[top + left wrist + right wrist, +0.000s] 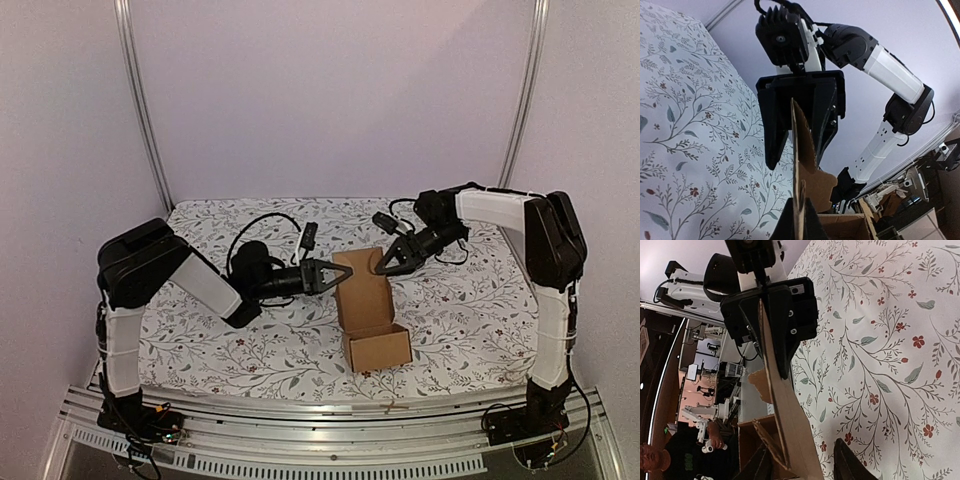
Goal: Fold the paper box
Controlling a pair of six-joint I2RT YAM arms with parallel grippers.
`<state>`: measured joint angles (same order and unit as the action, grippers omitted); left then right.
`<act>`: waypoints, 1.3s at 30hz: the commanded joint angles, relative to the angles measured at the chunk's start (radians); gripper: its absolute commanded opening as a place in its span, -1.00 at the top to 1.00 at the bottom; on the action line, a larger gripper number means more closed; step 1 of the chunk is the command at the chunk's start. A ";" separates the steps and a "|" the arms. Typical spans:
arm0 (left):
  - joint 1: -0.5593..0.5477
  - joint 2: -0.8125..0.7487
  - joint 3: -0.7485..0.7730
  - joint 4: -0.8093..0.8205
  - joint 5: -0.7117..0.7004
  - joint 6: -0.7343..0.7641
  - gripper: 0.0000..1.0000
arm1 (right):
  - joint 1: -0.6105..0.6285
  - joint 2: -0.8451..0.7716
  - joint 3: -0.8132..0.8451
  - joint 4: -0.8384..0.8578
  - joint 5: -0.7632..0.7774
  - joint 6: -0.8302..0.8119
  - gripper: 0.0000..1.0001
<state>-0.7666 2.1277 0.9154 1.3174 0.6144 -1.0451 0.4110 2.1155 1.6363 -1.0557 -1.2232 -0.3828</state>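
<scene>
The paper box (377,347) stands on the floral cloth as a small brown carton, its tall lid flap (361,286) raised behind it. My left gripper (328,277) is shut on the flap's left edge; in the left wrist view its fingers (786,222) pinch the cardboard edge (801,140). Opposite it, my right gripper (383,263) is at the flap's upper right edge. In the right wrist view it (801,450) is open and straddles the cardboard (785,410), with a gap to its right finger (850,464).
The floral tablecloth (470,310) covers the table. Black cables (262,228) lie at the near edge, by the arms' bases. A metal rail (330,412) runs along the near edge, and upright metal posts (140,110) stand at the back corners.
</scene>
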 commanded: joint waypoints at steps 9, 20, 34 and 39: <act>0.027 -0.251 0.170 -0.750 0.097 0.809 0.73 | -0.089 -0.328 0.126 -0.167 0.395 -0.220 -0.35; -0.036 -0.261 0.202 -0.939 -0.175 1.160 0.00 | -0.014 -0.586 -0.124 0.032 0.617 -0.180 -0.36; -0.155 -0.673 0.036 -1.141 -0.883 0.858 -0.20 | 0.055 -0.631 -0.354 0.282 0.814 -0.123 -0.11; -0.181 -0.716 -0.089 -1.131 -0.894 0.819 -0.07 | 0.055 -0.666 -0.340 0.331 0.842 -0.185 -0.02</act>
<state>-0.9230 1.3846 0.8890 0.2821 -0.1890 -0.1402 0.4644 1.5063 1.2522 -0.8062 -0.4377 -0.5236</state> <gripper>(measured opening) 0.536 0.481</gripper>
